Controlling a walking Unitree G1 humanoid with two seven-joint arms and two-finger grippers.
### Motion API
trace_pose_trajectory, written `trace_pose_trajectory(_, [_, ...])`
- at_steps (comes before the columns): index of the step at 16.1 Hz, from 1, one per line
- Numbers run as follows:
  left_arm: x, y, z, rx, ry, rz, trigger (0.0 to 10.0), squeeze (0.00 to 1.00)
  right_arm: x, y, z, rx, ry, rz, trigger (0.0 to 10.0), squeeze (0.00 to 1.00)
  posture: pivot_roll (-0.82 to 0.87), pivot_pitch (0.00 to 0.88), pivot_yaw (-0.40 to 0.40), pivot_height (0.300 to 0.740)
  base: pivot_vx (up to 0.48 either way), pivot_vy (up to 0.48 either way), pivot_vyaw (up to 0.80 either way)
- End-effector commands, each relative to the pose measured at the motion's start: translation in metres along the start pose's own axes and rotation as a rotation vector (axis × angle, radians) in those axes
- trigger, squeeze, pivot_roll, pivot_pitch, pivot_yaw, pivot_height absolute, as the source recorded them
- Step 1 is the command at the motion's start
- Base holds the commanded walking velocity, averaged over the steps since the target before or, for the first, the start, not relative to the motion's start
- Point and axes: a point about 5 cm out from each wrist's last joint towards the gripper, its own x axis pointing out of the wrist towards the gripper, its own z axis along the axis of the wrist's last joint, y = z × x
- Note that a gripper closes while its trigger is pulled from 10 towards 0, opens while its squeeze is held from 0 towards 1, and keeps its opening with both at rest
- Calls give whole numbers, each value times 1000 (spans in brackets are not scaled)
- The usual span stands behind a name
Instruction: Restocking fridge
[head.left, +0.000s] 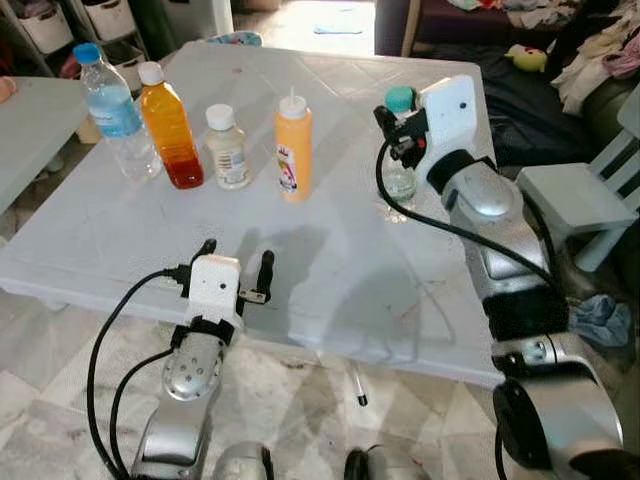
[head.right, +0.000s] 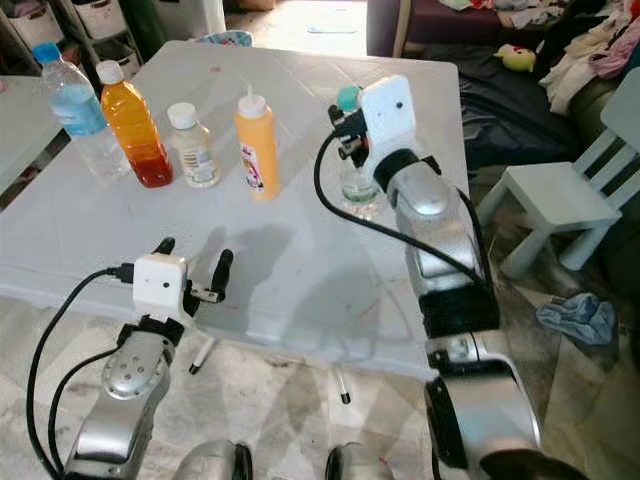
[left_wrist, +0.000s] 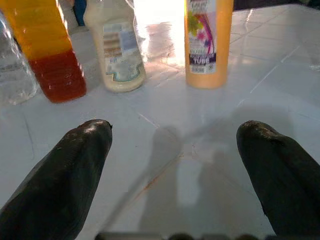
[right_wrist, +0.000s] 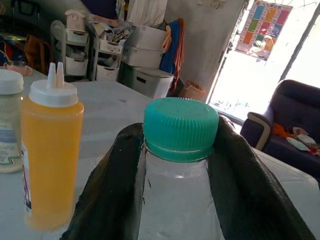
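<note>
Right gripper (right_wrist: 175, 165) jaws grip green-cap bottle (right_wrist: 177, 150); labels unreadable.

Five bottles stand on the counter (head.left: 330, 290): one water bottle (head.left: 112, 110) with a blue cap, one juice bottle (head.left: 170, 125), one small pale bottle (head.left: 227, 148), one yellow squeeze bottle (head.left: 294, 147), and one clear bottle (right_wrist: 177, 175) with a green cap. One small chair (head.left: 580, 195) stands beside it.

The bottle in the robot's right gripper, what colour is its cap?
Green cap, clearest in the right wrist view.
</note>
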Motion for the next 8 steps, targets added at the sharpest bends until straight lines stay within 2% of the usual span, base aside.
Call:
trace_pose_trajectory(1, [1,5,-6,-42,59,44,10000,0,-3,7,-3,-15,37,22,0,0,62,91,19,740,0,0,0])
trace_pose_trajectory(2, [2,6,-7,-49,62,41,10000,0,-5,13,-7,-43,59,52,0,0,62,92,24,740,0,0,0])
trace_pose_trajectory(4, [3,6,-4,-25,51,38,10000,0,-12,19,-15,-24,95,96,5137,0,64,90,28,740,0,0,0])
trace_pose_trajectory(5, [2,7,-4,-23,51,38,10000,0,-15,18,-15,-18,93,88,9765,0,64,90,28,740,0,0,0])
trace_pose_trajectory(6, [2,8,-4,-26,54,43,10000,0,-24,26,-11,-175,26,161,10000,0,62,84,34,740,-322,0,0])
trace_pose_trajectory(7, [0,9,-5,-29,59,47,10000,0,-32,34,-8,-260,-32,205,10000,0,55,83,41,740,-322,0,0])
trace_pose_trajectory(8, [-1,8,-7,-40,71,52,10000,0,-38,38,-11,-199,-21,195,10000,0,45,81,42,740,-319,0,0])
